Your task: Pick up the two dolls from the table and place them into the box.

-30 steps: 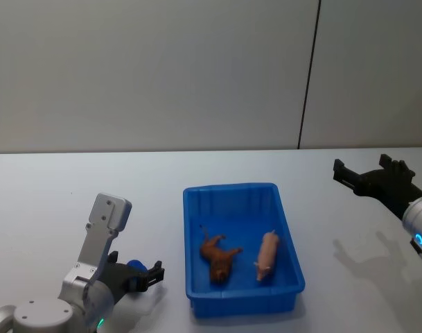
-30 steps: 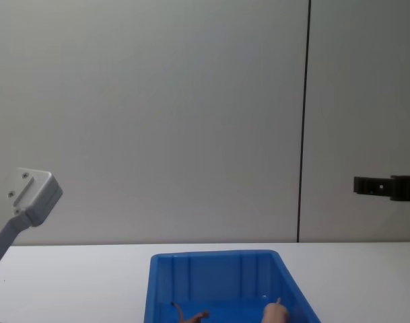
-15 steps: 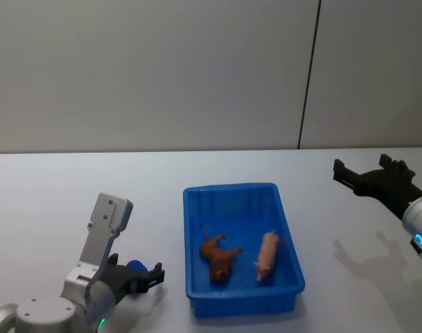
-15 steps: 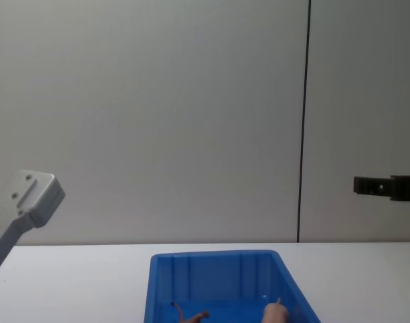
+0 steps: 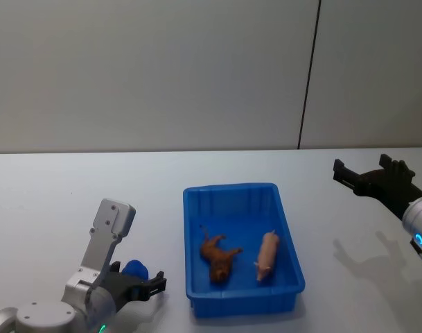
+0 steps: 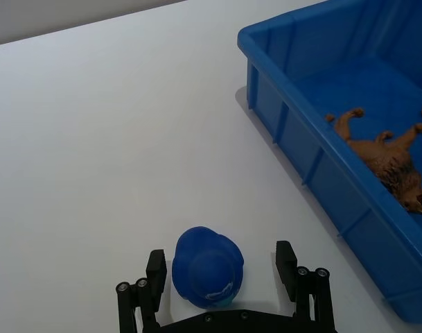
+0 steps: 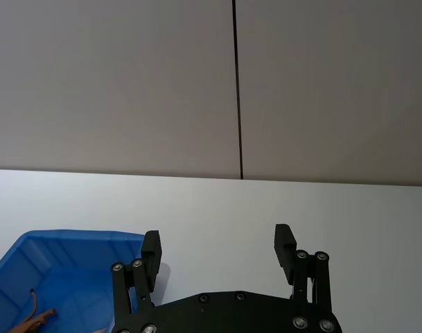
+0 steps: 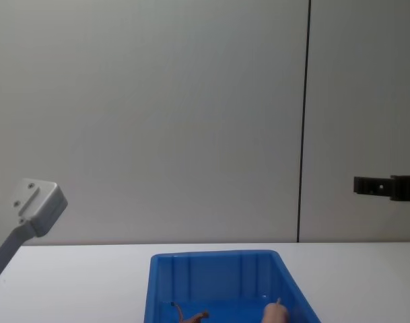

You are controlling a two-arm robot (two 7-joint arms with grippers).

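While my left gripper (image 6: 221,281) hangs low near the front-left of the table (image 5: 51,201), its fingers stand spread and grasp nothing; a small blue cap-like thing (image 6: 208,275) sits on the table between them. Over the last sec this arm has sunk and drawn back toward me: in the head view the grey wrist block sits lower and nearer than before, and the chest view shows the same drop. My right gripper (image 7: 217,253) hasn't budged; it hovers high off to the right of the box (image 5: 197,201), fingers wide apart, empty, pointing out over the table.

What that means, as I judge it: both dolls are already in, but the left arm's move reads as a reach, not a retreat. The blue thing is left to pick.

Re the dolls vs. my tools: the lion (image 5: 218,254) lies on its side on the box floor, left-centre, legs splayed, just beyond the box wall nearest my left gripper and apart from it. The pig (image 5: 267,254) lies stretched out beside it, toward the right wall, not touching the lion as far as I can tell. Both are well apart from the right gripper, which sits above and to the right of the rim.
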